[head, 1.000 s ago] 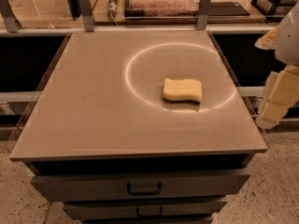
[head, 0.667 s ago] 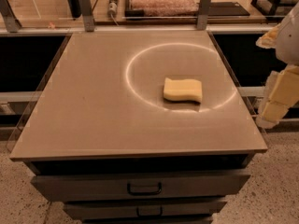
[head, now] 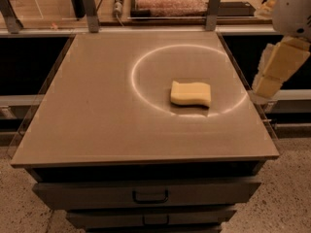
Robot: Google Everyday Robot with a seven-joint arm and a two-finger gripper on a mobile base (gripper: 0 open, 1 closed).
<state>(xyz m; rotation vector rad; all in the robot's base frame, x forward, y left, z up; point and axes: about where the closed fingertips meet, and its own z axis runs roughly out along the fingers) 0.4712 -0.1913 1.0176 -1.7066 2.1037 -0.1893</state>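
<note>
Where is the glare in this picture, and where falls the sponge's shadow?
Camera view: a bright ring of glare lies on the table top around the yellow sponge; its shadow falls in front, toward the camera; the gripper hangs beyond the table's right edge.

Passing room around the sponge

The sponge [head: 190,93] lies low and flat on the cabinet top [head: 87,110]. Open surface runs left of it, in front of it and behind it, and it can be reached from above. Far behind the sponge, two upright posts [head: 89,8] [head: 214,8] stand at the back edge. Right of the sponge, past the top's edge, hangs the gripper [head: 266,84].
</note>
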